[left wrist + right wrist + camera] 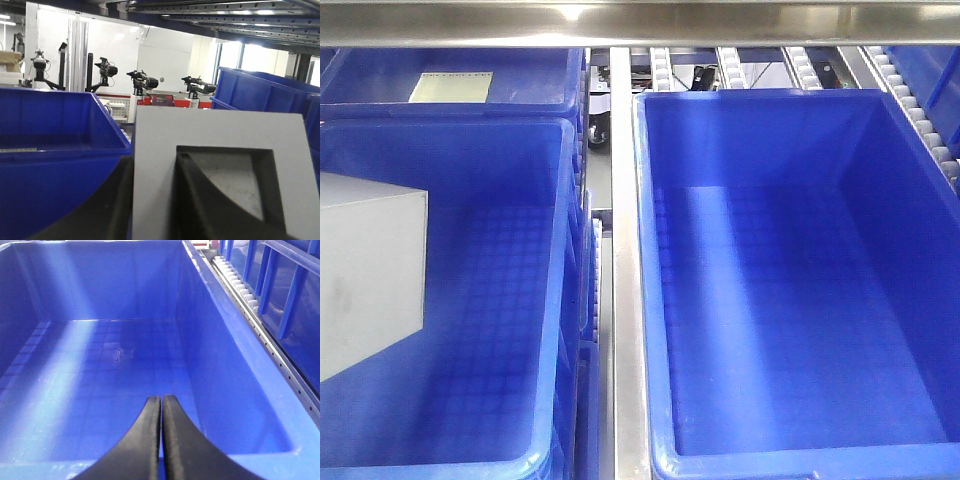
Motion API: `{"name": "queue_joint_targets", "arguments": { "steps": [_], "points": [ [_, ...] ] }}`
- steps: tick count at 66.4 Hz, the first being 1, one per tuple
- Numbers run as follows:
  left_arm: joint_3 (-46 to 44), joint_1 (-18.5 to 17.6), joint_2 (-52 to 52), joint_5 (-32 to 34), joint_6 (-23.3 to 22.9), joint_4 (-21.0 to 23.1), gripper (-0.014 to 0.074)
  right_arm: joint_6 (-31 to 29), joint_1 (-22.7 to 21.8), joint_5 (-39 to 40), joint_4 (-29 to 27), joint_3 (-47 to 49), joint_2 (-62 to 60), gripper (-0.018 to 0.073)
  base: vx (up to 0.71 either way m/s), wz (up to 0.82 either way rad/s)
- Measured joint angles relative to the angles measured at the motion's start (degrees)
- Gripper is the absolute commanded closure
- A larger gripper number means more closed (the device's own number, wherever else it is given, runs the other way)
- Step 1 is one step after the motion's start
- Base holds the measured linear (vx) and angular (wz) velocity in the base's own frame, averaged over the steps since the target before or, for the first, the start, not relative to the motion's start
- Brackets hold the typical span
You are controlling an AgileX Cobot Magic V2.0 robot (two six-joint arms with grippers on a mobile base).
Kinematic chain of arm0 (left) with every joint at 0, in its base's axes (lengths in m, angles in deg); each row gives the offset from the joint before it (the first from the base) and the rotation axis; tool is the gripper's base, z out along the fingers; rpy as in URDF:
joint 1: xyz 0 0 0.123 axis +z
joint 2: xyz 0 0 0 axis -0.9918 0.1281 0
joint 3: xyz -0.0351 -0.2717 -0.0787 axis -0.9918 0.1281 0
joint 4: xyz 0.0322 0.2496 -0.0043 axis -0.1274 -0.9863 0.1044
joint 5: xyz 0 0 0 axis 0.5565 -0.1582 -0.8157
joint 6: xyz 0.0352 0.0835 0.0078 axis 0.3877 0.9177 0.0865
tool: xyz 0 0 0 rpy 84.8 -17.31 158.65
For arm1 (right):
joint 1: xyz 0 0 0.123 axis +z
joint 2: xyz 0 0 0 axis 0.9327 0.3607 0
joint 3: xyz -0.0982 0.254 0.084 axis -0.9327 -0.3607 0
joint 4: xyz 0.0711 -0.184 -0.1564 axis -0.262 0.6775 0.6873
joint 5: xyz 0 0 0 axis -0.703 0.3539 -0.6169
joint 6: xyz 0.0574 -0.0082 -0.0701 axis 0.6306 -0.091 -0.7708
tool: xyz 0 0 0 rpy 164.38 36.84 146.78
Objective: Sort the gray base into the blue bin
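The front view looks steeply down from close above a left blue bin (490, 330) and a right blue bin (790, 320). The left wrist view sits right against the gray base (220, 130), facing level across the room. The front view shares that block. The right wrist view peers down into the right blue bin.

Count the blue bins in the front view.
3: the near-left bin, the right bin, the rear-left bin. Blue at top right may be a fourth, cropped.
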Motion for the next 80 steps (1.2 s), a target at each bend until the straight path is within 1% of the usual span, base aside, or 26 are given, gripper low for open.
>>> {"name": "queue_joint_targets", "arguments": {
  "steps": [6, 15, 20, 26, 31, 40, 45, 50, 53, 64, 70, 80],
  "points": [
    [0.00, 0.00, 1.26, -0.06, -0.94, 0.00, 0.0603, 0.00, 0.00, 0.00, 0.00, 0.00, 0.00, 0.0564, 0.00, 0.00],
    [-0.92, -0.16, 5.05, -0.63, -1.18, 0.00, 0.0603, 0.00, 0.00, 0.00, 0.00, 0.00, 0.00, 0.0564, 0.00, 0.00],
    [-2.59, -1.27, 7.95, -0.63, -1.18, -0.07, 0.0603, 0.00, 0.00, 0.00, 0.00, 0.00, 0.00, 0.0564, 0.00, 0.00],
    [-4.99, -3.23, 12.30, -0.45, -1.18, -1.19, 0.0603, 0.00, 0.00, 0.00, 0.00, 0.00, 0.00, 0.0564, 0.00, 0.00],
    [-6.82, -5.45, 17.23, -0.12, -1.18, -2.36, 0.0603, 0.00, 0.00, 0.00, 0.00, 0.00, 0.00, 0.0564, 0.00, 0.00],
    [-10.28, -11.09, 26.43, 0.61, -1.18, -2.80, 0.0603, 0.00, 0.00, 0.00, 0.00, 0.00, 0.00, 0.0564, 0.00, 0.00],
    [-12.69, -15.51, 32.14, 2.24, -1.18, -2.91, 0.0603, 0.00, 0.00, 0.00, 0.00, 0.00, 0.00, 0.0564, 0.00, 0.00],
    [-15.26, -18.94, 37.28, 4.02, -1.18, -2.92, 0.0603, 0.00, 0.00, 0.05, 0.00, 0.00, 0.00, 0.0564, 0.00, 0.00],
    [-17.07, -21.61, 40.53, 5.34, -1.18, -2.92, 0.0603, 0.00, 0.00, 0.05, 0.00, 0.00, 0.00, 0.0564, 0.00, 0.00],
    [-24.82, -28.73, 52.53, 8.72, -1.18, -2.92, 0.0603, 0.00, 0.00, 0.05, 0.00, 0.00, 0.00, 0.0564, 0.00, 0.00],
    [-30.21, -31.20, 59.01, 9.49, -1.58, -2.92, 0.0603, 0.00, 0.00, 0.05, 0.00, 0.00, 0.00, 0.0564, 0.00, 0.00],
    [-40.09, -33.79, 70.22, 8.39, -3.97, -2.92, 0.0603, 0.00, 0.00, 0.11, 0.00, 0.00, 0.00, 0.0564, 0.00, 0.00]
  ]
}}
